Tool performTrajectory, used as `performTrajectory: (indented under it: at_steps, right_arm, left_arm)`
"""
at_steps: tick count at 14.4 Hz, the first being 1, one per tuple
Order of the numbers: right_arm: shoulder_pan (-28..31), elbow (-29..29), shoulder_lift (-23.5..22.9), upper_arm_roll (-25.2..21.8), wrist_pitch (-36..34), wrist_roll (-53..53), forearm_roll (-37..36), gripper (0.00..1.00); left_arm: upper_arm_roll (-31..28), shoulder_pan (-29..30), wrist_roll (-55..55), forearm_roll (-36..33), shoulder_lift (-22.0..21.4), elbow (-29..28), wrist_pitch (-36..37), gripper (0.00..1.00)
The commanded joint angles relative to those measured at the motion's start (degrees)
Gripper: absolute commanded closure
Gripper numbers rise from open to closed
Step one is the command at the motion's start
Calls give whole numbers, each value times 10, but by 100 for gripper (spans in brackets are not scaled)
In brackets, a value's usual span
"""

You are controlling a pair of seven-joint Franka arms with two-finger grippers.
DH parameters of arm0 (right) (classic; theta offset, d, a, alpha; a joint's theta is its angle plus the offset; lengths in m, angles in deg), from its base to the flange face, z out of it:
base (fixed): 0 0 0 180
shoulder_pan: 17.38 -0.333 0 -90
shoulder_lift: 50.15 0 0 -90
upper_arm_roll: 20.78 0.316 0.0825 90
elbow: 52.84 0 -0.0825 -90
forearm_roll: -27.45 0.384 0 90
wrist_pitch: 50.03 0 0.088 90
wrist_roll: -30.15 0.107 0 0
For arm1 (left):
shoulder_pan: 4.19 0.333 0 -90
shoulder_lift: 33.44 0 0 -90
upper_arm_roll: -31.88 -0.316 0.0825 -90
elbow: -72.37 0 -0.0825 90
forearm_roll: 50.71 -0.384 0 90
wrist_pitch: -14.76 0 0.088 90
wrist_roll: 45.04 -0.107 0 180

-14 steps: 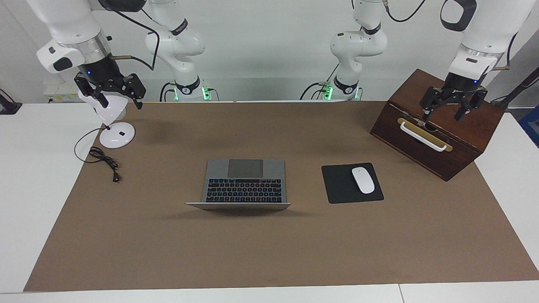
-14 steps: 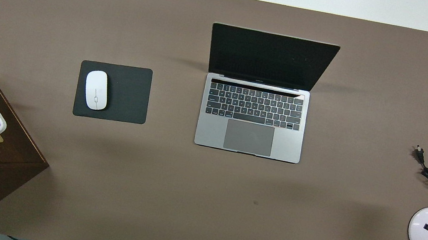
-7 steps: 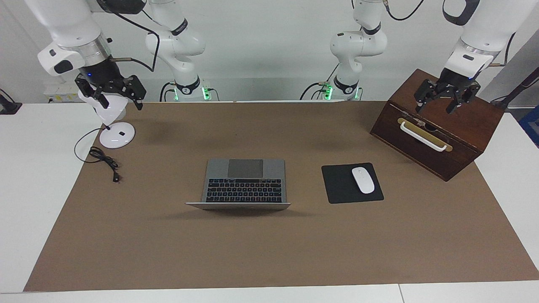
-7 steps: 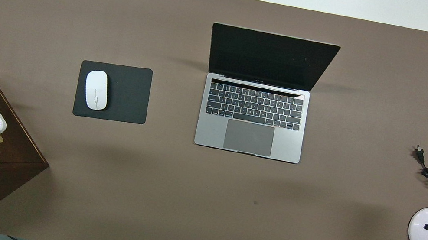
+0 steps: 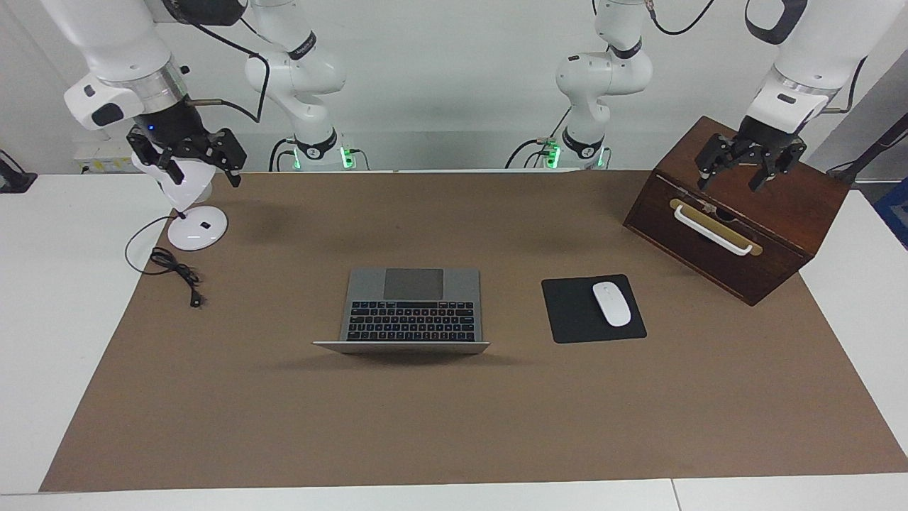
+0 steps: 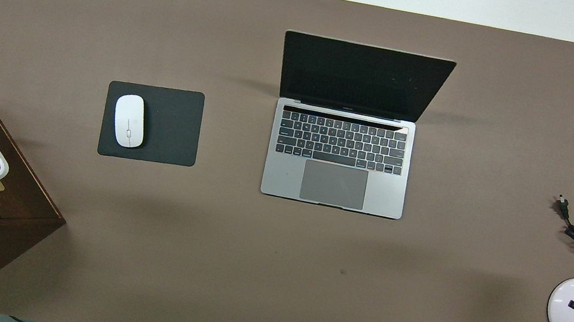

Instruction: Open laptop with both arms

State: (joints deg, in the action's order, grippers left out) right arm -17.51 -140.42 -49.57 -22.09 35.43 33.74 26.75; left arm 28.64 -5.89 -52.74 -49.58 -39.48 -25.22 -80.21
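Brown matting covers the bench (image 5: 709,426). At the right arm's end, the right gripper (image 5: 190,165) hangs over the lamp (image 5: 193,226), fingers spread and empty. Mid-bench, the laptop (image 5: 413,305) stands already open, its hinge line running along the bench's length, about equally distant from both arms. At the other end, the left gripper (image 5: 745,169) hangs over the box (image 5: 738,241), fingers also apart.

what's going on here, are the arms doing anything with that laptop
Neither arm is handling anything right now. The laptop already stands open in the middle of the brown mat, screen dark and keyboard showing. The left gripper hangs open over the wooden box at its end of the table, and the right gripper hangs open over the white desk lamp at the other end. Both are well away from the laptop. A white mouse sits on a black mouse pad beside it.
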Motion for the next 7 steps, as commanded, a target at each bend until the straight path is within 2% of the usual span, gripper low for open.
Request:
performTrajectory:
  at_steps: [1, 3, 7]
  right_arm:
    - [5, -19, -3, 4, 25, 12, -10, 0]
    - [5, -37, -3, 4, 47, 12, -10, 0]
    - [10, -37, -4, 3, 45, 12, -11, 0]
  left_arm:
    - [2, 1, 3, 6, 7, 13, 6, 0]
    - [2, -1, 3, 6, 7, 13, 7, 0]
    - [2, 0, 3, 6, 5, 12, 7, 0]
